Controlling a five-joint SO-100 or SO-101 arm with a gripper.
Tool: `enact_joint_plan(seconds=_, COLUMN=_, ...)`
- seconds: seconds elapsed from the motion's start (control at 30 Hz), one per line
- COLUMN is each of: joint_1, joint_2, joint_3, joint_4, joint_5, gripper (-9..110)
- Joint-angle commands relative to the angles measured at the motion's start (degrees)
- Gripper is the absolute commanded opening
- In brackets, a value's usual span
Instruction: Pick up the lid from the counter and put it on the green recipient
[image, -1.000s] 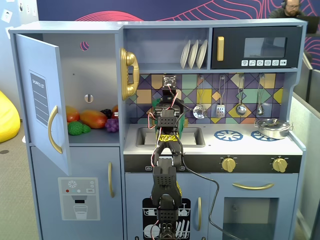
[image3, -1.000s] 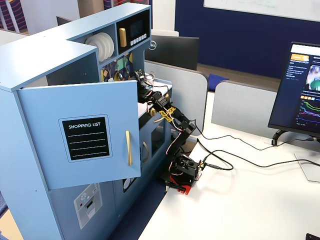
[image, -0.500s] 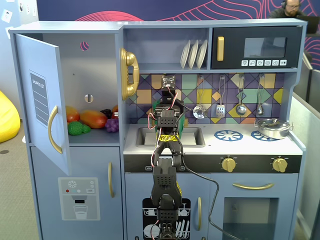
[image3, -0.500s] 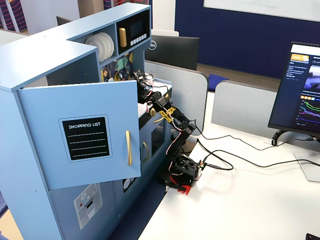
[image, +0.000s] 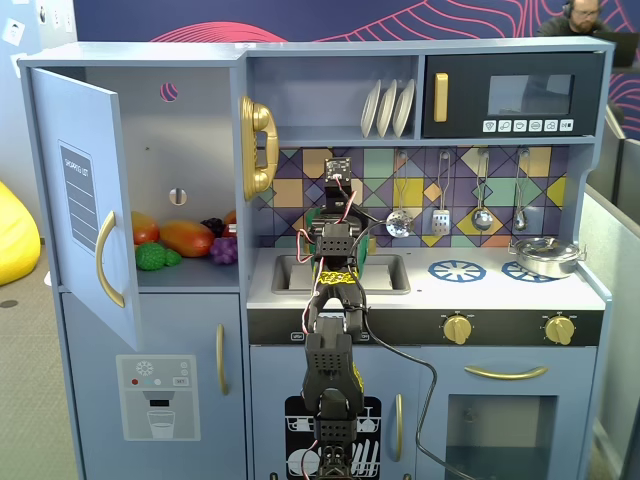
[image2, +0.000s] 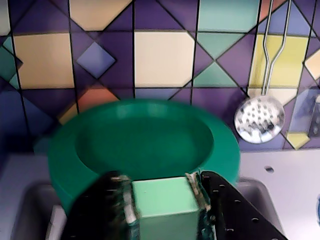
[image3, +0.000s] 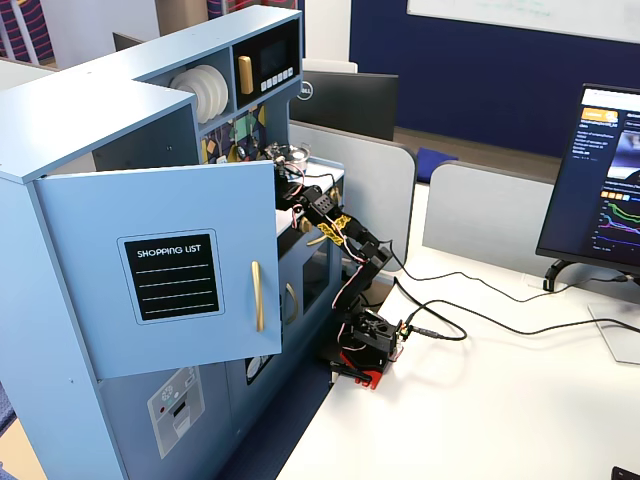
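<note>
Pinching the lid (image2: 142, 145) by its tab, my claw (image2: 162, 202) holds the disc toward 12 o'clock in the wrist view; the green recipient is unseen.

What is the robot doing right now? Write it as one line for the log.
gripper: shut on lid tab | lid: held, off counter, tilted toward camera | pot: not visible | place: over sink | step: carrying
</note>
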Motion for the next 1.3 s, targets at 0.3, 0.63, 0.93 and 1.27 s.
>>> enact_joint_plan(seconds=0.3, joint_1=1.49, joint_2=4.39, joint_3=-2.72, joint_4=-1.14, joint_5=0.97, gripper=43)
enact_joint_plan(seconds=0.63, joint_1=4.31, joint_2=24.26, joint_3=10.72, joint_4=8.53, joint_5=-0.53, gripper=42)
enact_joint_plan(seconds=0.93, joint_1=6.06, joint_2=42.71, joint_3=34.37, joint_4=20.48, joint_5=0.70, gripper=41)
enact_joint_plan(seconds=1.27, joint_1=2.81, joint_2=49.31, joint_3=57.92, joint_4=25.22, joint_5=-1.49, gripper=24)
